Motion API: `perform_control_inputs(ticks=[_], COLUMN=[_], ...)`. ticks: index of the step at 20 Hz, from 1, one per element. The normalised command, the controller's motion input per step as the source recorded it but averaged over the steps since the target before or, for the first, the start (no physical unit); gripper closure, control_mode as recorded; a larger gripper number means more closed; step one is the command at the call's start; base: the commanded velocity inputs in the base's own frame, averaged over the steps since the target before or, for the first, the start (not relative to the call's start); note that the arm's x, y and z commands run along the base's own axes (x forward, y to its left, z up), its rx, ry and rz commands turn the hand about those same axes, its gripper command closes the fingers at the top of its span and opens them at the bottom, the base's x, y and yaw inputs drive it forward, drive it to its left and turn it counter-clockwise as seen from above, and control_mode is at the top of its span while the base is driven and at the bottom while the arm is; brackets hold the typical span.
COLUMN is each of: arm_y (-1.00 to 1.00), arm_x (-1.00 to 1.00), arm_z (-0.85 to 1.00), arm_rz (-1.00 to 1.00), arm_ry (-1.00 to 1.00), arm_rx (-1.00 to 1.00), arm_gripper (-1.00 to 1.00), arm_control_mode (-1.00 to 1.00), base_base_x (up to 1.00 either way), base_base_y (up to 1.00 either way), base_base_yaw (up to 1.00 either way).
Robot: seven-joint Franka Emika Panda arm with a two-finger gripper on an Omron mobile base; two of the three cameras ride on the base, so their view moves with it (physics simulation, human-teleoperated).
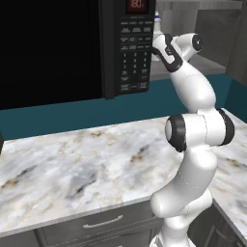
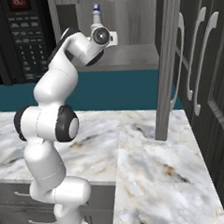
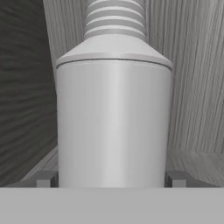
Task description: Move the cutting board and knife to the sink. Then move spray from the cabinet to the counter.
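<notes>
The spray (image 3: 113, 122) is a pale grey-white bottle with a ribbed neck, standing upright on the shelf of the cabinet (image 2: 139, 60). Its white head and blue tip (image 2: 96, 10) rise just above my hand, and its head (image 1: 157, 19) also peeks past the microwave's edge. My gripper (image 3: 111, 179) is open and reaches into the niche. It straddles the bottle's lower body, with a fingertip (image 3: 46, 179) close against each side. The counter (image 1: 72, 164) lies bare below. The cutting board, knife and sink are out of view.
A black microwave (image 1: 48, 48) with a keypad hangs directly left of the cabinet niche. A grey wood-grain upright (image 2: 165, 68) bounds the niche on the right, and tall dark cabinet doors with metal handles (image 2: 200, 61) stand beyond it. Grey drawers (image 1: 101, 224) sit under the counter.
</notes>
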Motion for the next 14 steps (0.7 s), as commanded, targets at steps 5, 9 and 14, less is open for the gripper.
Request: perform_control_inputs(ticks=[5,9,14], arm_y=[-0.07,-0.05,-0.03], arm_x=[0.0,0.0,0.0], arm_z=[-0.02,-0.01,0.0], arm_rz=[-0.01,-0.02,-0.02], arm_ry=[0.0,0.0,0.0], arm_rx=[0.04,0.04,0.05], arm_gripper=[1.0,1.0,1.0], arm_control_mode=[-1.0,-1.0,-1.0], base_base_x=[0.0,0.0,0.0], base_base_y=[0.0,0.0,0.0], base_base_yaw=[0.0,0.0,0.0])
